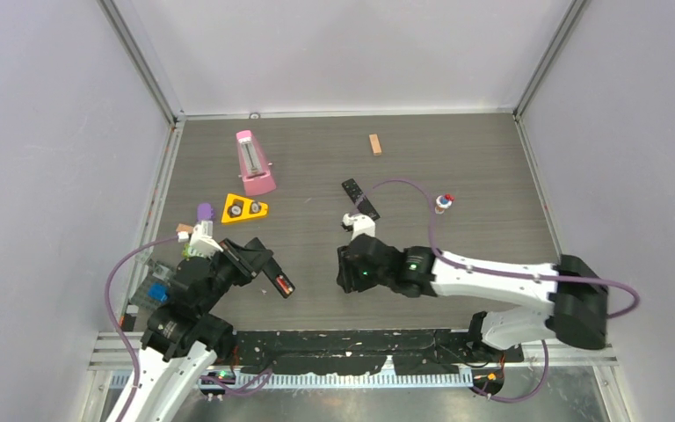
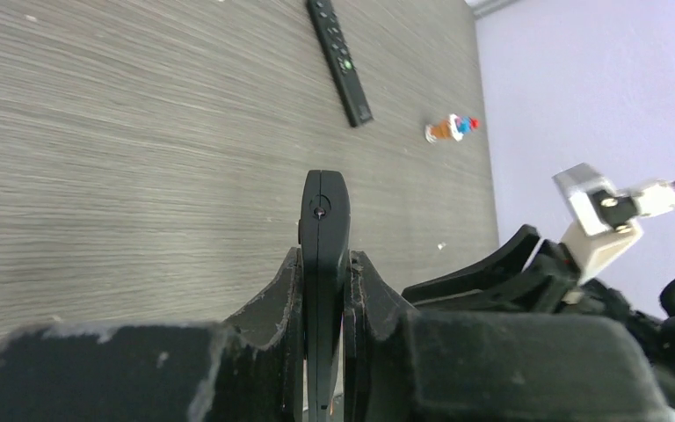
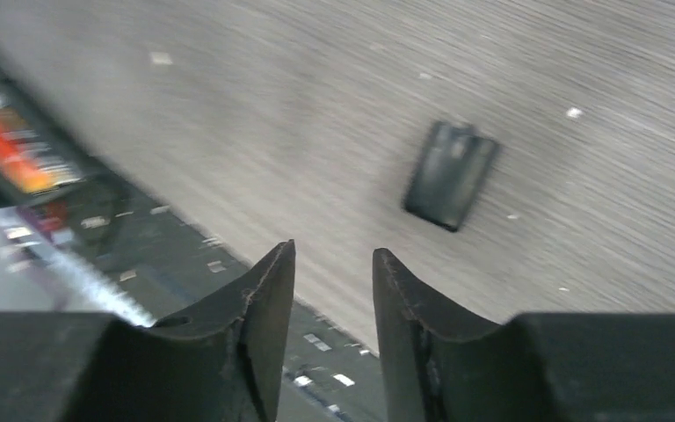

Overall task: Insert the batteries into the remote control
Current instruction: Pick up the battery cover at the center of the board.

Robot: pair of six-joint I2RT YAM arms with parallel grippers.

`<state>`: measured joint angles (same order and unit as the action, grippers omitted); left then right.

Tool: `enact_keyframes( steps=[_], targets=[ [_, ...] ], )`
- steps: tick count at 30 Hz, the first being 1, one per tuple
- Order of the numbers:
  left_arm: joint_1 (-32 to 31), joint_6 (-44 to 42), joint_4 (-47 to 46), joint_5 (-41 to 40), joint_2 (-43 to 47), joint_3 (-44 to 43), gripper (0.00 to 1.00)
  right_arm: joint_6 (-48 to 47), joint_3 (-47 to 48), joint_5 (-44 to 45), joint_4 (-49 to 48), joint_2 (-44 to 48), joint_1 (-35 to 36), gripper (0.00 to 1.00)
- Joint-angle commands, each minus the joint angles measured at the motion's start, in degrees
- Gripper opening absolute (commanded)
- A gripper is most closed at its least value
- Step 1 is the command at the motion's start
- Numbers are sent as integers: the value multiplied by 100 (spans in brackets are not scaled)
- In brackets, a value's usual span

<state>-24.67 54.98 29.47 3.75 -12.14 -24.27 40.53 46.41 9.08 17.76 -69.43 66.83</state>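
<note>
L gripper (image 2: 323,262) clamps remote (image 2: 323,202) edge-on, prob. steadying it w/ batteries (image 1: 283,283) seated in its bay; R gripper (image 3: 334,255) empty, jaws apart, near cover (image 3: 451,174) on surface (image 1: 457,176), likely next pick.

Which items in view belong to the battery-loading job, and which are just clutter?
Job: remote control, clamped in left pincer, batteries showing in it; small black panel, possibly its cover; right pincer, open and empty.
Clutter: second remote, pink metronome, yellow triangle, wooden block, small toy figure.
</note>
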Motion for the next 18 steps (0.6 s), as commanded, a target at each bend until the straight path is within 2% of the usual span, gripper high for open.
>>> enact_keyframes(
  steps=[1,4,9,18],
  targets=[
    [28,-78,455,-916,296,-252,0,-302,962,1337,1196,-1169,202,39],
    [32,-83,471,-874,322,-262,0,-307,1603,1653,1594,-2173,272,33],
    [31,-93,384,-625,234,-234,0,-267,1988,1802,1618,-3040,311,27],
    [32,-76,235,-494,186,-163,0,-144,1976,1772,1591,-3393,270,24]
  ],
)
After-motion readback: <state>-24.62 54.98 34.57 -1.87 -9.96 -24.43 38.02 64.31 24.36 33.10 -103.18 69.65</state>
